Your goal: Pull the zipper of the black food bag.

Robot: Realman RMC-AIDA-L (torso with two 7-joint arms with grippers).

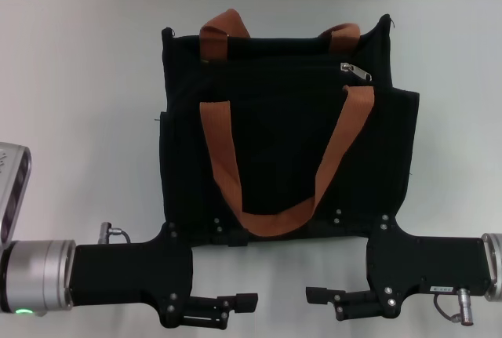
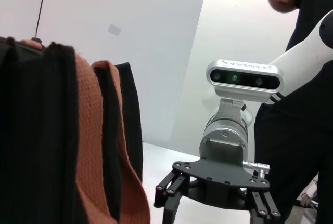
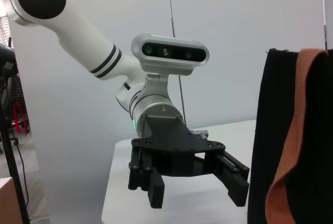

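The black food bag (image 1: 282,138) stands upright on the white tabletop (image 1: 78,79), its mouth on top and its front panel toward the robot. Bare surface runs wide on both sides of it and in a narrower strip behind it, up to the wall. One orange-brown handle (image 1: 274,165) loops down across the front panel; the other (image 1: 227,24) arches over the far rim. The zipper (image 1: 354,71), a small silver tab, sits near the bag's top right corner on the black zip line, just above where the front handle's right strap meets the panel. The left hand (image 1: 239,310) lies low at the near left, just off the bag's bottom seam, pointing inward toward the middle; in the right wrist view it (image 3: 192,185) shows its fingers (image 3: 237,180) spread well apart, holding nothing. The right hand (image 1: 321,299) mirrors it at the near right, also pointing inward, close to the bag's near right corner without touching it; in the left wrist view it (image 2: 213,216) is seen with its linkage splayed, open and empty. A gap of bare tabletop separates the two hands' fingertips. A person in dark clothing (image 2: 302,104) stands behind the right arm.
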